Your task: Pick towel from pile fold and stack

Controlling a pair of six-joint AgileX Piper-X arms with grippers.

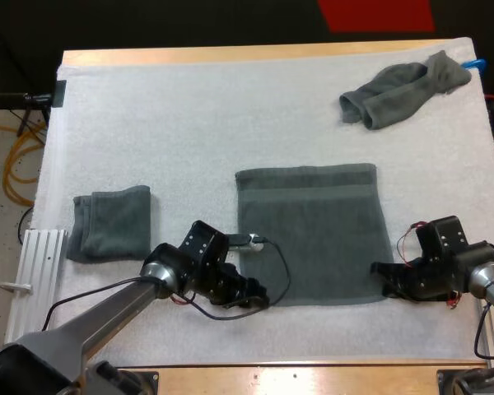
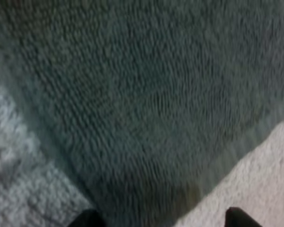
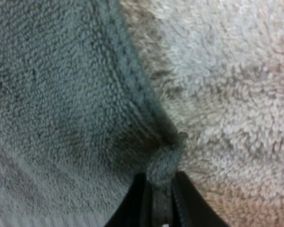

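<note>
High view: a white mat [image 1: 189,107] covers most of a wooden table [image 1: 296,380], whose bare wood shows as thin strips along the near and far edges. A dark grey-green flat towel [image 1: 313,230] lies spread in the middle of the mat, roughly square, with a woven band just inside its far edge. Its near edge runs close to the mat's near side. The left gripper [image 1: 258,298] sits low at the towel's near left corner, and the right gripper [image 1: 384,278] sits at the near right corner. A folded towel [image 1: 113,222] rests near the mat's left edge, with a strip of bare mat between it and the flat towel. A crumpled towel [image 1: 403,89] lies at the far right corner, well apart from the others. The far left and far middle of the mat are bare, giving wide free room there. Left wrist view: the left gripper [image 2: 163,220] hovers over the towel's corner, its two black fingers [image 2: 87,218] spread wide to either side of the corner and pressing on nothing; white mat shows on both sides of the corner. Right wrist view: the right gripper [image 3: 158,188] has its fingers [image 3: 137,201] drawn narrow, pinching the bunched corner hem of the flat towel between them, with the hemmed side edge running away from the pinch and bare mat beside it.
</note>
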